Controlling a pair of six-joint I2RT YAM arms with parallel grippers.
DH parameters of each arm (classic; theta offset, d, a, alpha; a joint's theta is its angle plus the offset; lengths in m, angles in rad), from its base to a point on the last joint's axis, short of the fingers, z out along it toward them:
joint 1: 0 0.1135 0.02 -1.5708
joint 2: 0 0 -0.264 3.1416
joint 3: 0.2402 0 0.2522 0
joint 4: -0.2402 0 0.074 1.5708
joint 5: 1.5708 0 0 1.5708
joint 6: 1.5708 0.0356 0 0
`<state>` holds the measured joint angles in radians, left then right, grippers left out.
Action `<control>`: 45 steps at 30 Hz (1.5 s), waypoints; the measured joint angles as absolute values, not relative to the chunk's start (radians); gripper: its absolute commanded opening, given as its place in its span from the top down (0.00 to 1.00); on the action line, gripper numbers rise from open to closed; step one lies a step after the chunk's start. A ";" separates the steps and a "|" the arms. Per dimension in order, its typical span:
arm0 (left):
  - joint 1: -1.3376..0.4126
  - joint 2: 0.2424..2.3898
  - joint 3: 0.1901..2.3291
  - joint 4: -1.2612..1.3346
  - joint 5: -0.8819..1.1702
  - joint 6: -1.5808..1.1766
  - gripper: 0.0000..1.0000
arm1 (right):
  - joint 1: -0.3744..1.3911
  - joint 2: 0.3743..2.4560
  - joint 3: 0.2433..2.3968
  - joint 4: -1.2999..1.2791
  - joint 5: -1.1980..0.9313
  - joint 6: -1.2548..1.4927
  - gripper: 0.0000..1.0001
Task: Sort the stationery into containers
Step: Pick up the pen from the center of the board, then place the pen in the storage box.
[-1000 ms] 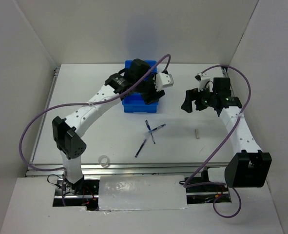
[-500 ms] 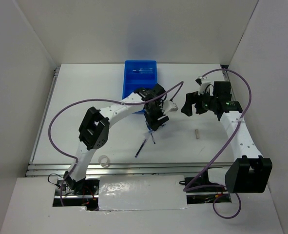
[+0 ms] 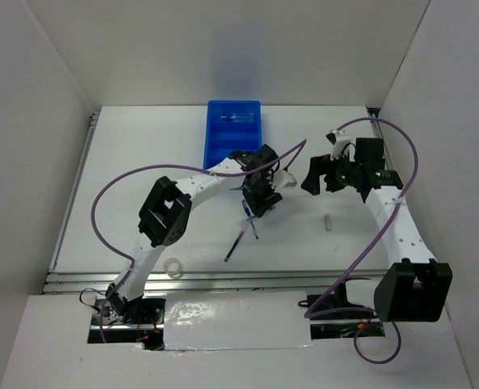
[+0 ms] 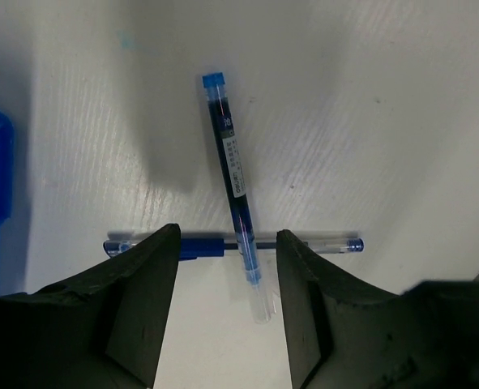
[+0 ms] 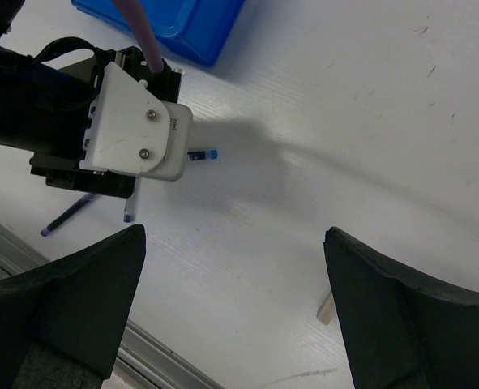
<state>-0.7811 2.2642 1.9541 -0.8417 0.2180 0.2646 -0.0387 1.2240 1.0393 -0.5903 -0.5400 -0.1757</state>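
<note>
Two thin dark-blue pens lie crossed on the white table, one upright with a blue cap, the other lying crosswise. My left gripper hangs open just above them, its jaws either side of the crossing, holding nothing. A third pen lies nearer the front. The blue tray stands at the back with a clear tube in its far compartment. My right gripper is wide open and empty above bare table, right of the left gripper. A white eraser stub lies below it.
A clear tape ring lies near the front left, by the metal rail. White walls enclose the table on three sides. The left arm's white camera mount fills the upper left of the right wrist view.
My left gripper has come off the blue tray and down to the crossed pens, then held there. The right gripper has barely moved and stays wide open.
</note>
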 measured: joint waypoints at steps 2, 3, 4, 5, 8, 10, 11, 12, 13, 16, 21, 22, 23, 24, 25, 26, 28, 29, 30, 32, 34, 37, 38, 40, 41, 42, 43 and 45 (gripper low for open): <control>-0.781 2.272 1.954 -0.830 0.214 0.260 0.40 | -0.042 1.224 1.039 -0.590 -0.541 -0.176 0.03; -0.781 2.275 1.954 -0.828 0.213 0.258 0.41 | -0.044 1.224 1.039 -0.590 -0.542 -0.176 0.03; -0.781 2.281 1.954 -0.826 0.213 0.259 0.42 | -0.045 1.224 1.039 -0.590 -0.542 -0.176 0.03; -0.781 2.285 1.954 -0.824 0.213 0.259 0.44 | -0.047 1.224 1.039 -0.590 -0.542 -0.176 0.03; -0.782 2.301 1.954 -0.822 0.214 0.259 0.47 | -0.051 1.224 1.039 -0.590 -0.543 -0.176 0.03; -0.782 2.308 1.954 -0.821 0.213 0.259 0.49 | -0.054 1.224 1.039 -0.590 -0.543 -0.176 0.03; -0.783 2.310 1.954 -0.822 0.213 0.259 0.51 | -0.055 1.224 1.039 -0.590 -0.544 -0.176 0.03; -0.783 2.311 1.954 -0.821 0.213 0.259 0.52 | -0.056 1.224 1.039 -0.590 -0.544 -0.176 0.03; -0.783 2.311 1.954 -0.821 0.213 0.258 0.58 | -0.057 1.224 1.039 -0.590 -0.545 -0.176 0.03; -0.783 2.311 1.954 -0.815 0.214 0.260 0.71 | -0.058 1.224 1.039 -0.590 -0.546 -0.176 0.03; -0.783 2.313 1.985 -0.848 0.223 0.254 0.90 | -0.060 1.224 1.039 -0.590 -0.547 -0.176 0.03; -0.783 2.313 2.006 -0.867 0.228 0.252 0.92 | -0.060 1.224 1.039 -0.590 -0.548 -0.176 0.03; -0.783 2.313 2.028 -0.878 0.234 0.250 0.93 | -0.060 1.224 1.039 -0.590 -0.550 -0.176 0.03; -0.783 2.311 2.053 -0.889 0.239 0.250 0.96 | -0.060 1.224 1.039 -0.590 -0.551 -0.176 0.03; -0.784 2.305 2.075 -0.899 0.242 0.250 0.98 | -0.060 1.224 1.039 -0.590 -0.554 -0.176 0.03; -0.785 2.297 2.095 -0.911 0.244 0.251 1.00 | -0.060 1.224 1.039 -0.590 -0.555 -0.176 0.03; -0.785 2.267 2.131 -0.945 0.244 0.258 1.00 | -0.060 1.224 1.039 -0.589 -0.558 -0.176 0.03; -0.785 2.249 2.142 -0.959 0.242 0.261 1.00 | -0.060 1.224 1.039 -0.588 -0.558 -0.176 0.04; -0.780 2.224 2.154 -0.975 0.238 0.266 1.00 | -0.060 1.224 1.039 -0.587 -0.559 -0.176 0.04; -0.774 2.173 2.170 -0.994 0.230 0.284 1.00 | -0.060 1.224 1.039 -0.587 -0.559 -0.176 0.03; -0.748 2.111 2.172 -0.987 0.221 0.321 1.00 | -0.060 1.225 1.039 -0.585 -0.561 -0.176 0.04; -0.659 2.035 2.148 -0.911 0.209 0.402 1.00 | -0.060 1.232 1.039 -0.583 -0.562 -0.175 0.03; -0.625 2.014 2.128 -0.871 0.205 0.426 1.00 | -0.060 1.235 1.039 -0.582 -0.563 -0.175 0.03; -0.545 1.968 2.055 -0.754 0.186 0.495 1.00 | -0.060 1.241 1.039 -0.582 -0.563 -0.175 0.04; -0.505 1.961 2.039 -0.710 0.173 0.538 1.00 | -0.059 1.245 1.039 -0.582 -0.562 -0.175 0.04; -0.471 1.967 2.038 -0.670 0.157 0.583 1.00 | -0.059 1.247 1.039 -0.582 -0.562 -0.175 0.04; -0.443 1.977 2.039 -0.626 0.149 0.627 1.00 | -0.059 1.250 1.039 -0.582 -0.562 -0.175 0.03; -0.409 2.008 2.042 -0.551 0.150 0.708 1.00 | -0.059 1.254 1.039 -0.582 -0.561 -0.175 0.04</control>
<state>-0.4088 2.0075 2.0422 -0.5510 0.1501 0.7078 -0.0593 1.2537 1.0393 -0.5816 -0.5610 -0.1753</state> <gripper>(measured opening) 0.198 0.967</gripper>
